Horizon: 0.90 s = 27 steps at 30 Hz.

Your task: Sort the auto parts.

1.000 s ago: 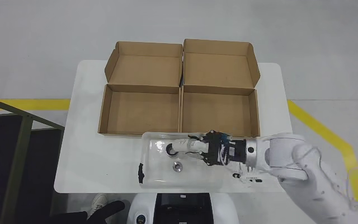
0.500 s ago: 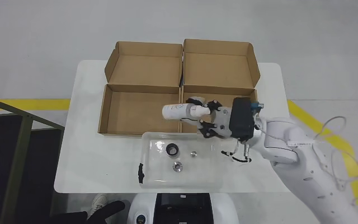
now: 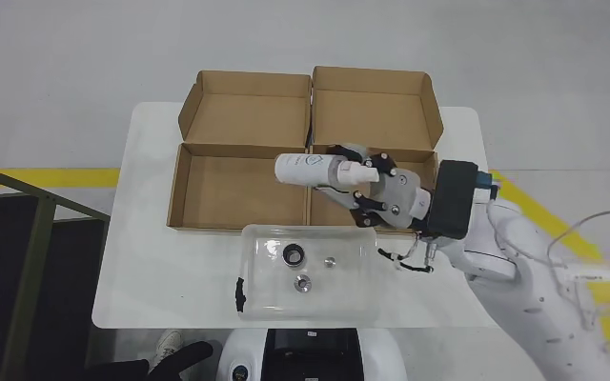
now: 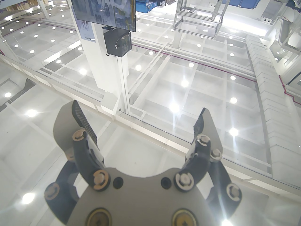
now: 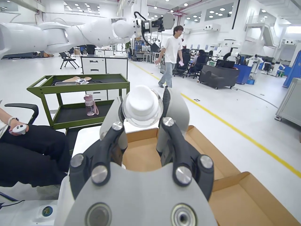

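My right gripper is shut on a white bottle with a white cap, held level in the air over the divide between the two front cardboard boxes. In the right wrist view the bottle's cap end faces the camera between the two fingers, with the brown box floor below. A clear plastic tray at the table's front holds a black ring and two small metal parts. My left gripper is open with nothing between its fingers, pointed up at the ceiling.
Two open cardboard boxes sit side by side on the white table, their lids folded back. A green cart and a seated person's legs show beyond the table's side.
The right gripper has lifted the white bottle out of the clear tray and carried it back and up, over the cardboard boxes.
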{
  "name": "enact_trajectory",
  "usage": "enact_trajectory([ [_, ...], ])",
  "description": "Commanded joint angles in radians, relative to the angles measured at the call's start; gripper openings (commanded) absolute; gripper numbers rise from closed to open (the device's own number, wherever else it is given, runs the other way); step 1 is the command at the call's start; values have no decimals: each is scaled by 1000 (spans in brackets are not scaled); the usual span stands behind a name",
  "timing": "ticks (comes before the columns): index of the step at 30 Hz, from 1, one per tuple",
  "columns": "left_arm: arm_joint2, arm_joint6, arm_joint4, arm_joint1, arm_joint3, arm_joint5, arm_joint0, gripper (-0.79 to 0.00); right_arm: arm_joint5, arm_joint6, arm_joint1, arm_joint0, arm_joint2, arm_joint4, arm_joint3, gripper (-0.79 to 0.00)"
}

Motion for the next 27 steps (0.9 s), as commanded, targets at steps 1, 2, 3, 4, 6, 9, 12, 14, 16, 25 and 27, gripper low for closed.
enact_trajectory([
  [1,0,0,0,0,0,0,0,0,1,-2,-1,-6,7,-10,-14,-785],
  [2,0,0,0,0,0,0,0,0,1,-2,-1,-10,10,-15,-19,-785],
  [3,0,0,0,0,0,0,0,0,1,2,-2,-14,14,-20,-23,-785],
  [4,0,0,0,0,0,0,0,0,-1,7,-2,-16,17,-25,-25,-785],
  [6,0,0,0,0,0,0,0,0,-5,18,-3,-19,21,-28,-25,-785],
  [9,0,0,0,0,0,0,0,0,-7,50,-4,-20,19,-35,-18,-785],
  [12,0,0,0,0,0,0,0,0,-5,109,-5,-15,11,-64,-21,-785],
  [14,0,0,0,0,0,0,0,0,0,160,-6,-9,1,-85,-27,-785],
  [16,0,0,0,0,0,0,0,0,4,218,-7,0,-11,-96,-30,-785],
  [25,0,0,0,0,0,0,0,0,38,409,-13,24,-47,-123,-4,-785],
  [27,0,0,0,0,0,0,0,0,47,442,-14,28,-53,-129,12,-785],
])
